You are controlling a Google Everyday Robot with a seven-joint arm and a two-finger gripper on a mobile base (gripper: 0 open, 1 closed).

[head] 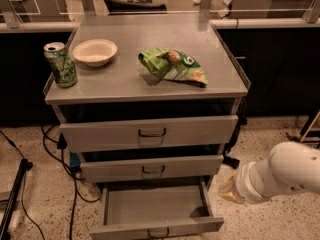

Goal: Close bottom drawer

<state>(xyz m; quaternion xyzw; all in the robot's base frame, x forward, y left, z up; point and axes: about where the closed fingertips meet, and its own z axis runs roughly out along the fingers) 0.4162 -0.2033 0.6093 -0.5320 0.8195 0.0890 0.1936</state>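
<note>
The bottom drawer (pixel 155 211) is the lowest and narrowest of the three grey drawers. It is pulled well out and its inside is empty. Its small dark wire handle (pixel 158 232) sits at the centre of the front panel, near the frame's bottom edge. My gripper (pixel 228 189) is at the left tip of the white arm (pixel 280 176), to the right of the open drawer. It is level with the drawer's right side wall and apart from it, touching nothing.
The mid-width drawer (pixel 152 168) and the widest top drawer (pixel 150 132) are nearly shut. On the cabinet top (pixel 125 79) are a green can (pixel 60 64), a white bowl (pixel 95 51) and a green chip bag (pixel 172 65). Black cables (pixel 55 149) lie on the floor at left.
</note>
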